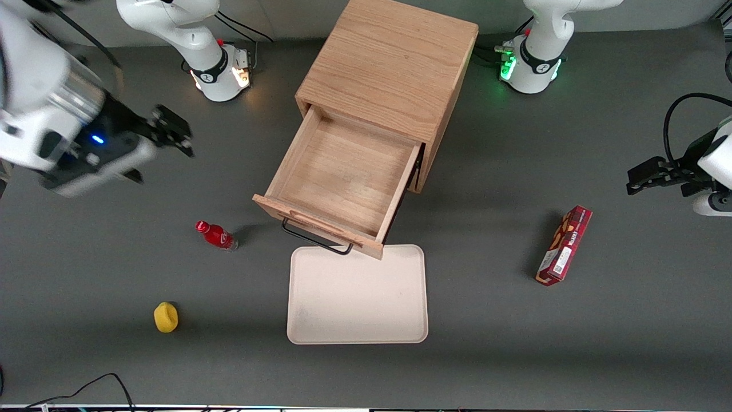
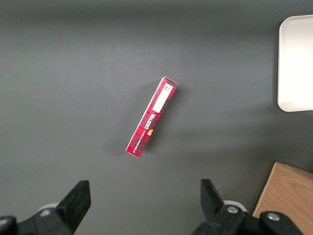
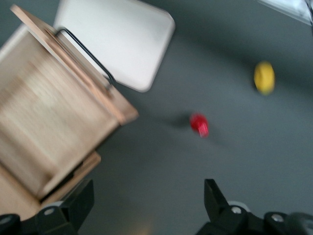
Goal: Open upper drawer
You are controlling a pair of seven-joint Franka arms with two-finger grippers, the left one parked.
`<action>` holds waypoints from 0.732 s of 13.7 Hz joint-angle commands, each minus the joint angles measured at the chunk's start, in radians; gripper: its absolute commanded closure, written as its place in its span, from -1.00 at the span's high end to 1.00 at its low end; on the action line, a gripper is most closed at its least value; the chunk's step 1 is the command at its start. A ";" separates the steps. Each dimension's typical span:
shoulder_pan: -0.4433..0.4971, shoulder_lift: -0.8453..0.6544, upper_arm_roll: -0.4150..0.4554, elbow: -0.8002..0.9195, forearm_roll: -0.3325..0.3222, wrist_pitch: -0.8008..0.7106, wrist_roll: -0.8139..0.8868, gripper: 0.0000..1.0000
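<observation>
Oak upper drawer [image 1: 343,177] pulled out, claw [image 1: 171,130] apart

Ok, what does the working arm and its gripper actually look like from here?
The working arm has glossy white shells with a silver metal band near the wrist. Its gripper is black, on a white-and-black body carrying a small blue light. Black cables run along it. It is up off the table, toward the working arm's end, away from the upper drawer. In the right wrist view the fingers are plain black wedges, spread apart.
</observation>
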 commanded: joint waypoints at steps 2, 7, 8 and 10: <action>0.006 -0.231 -0.108 -0.246 -0.023 -0.095 0.133 1.00; 0.004 -0.566 -0.175 -0.872 -0.022 0.271 0.259 1.00; 0.004 -0.563 -0.175 -0.902 -0.022 0.305 0.290 1.00; 0.004 -0.531 -0.184 -0.907 -0.028 0.330 0.319 1.00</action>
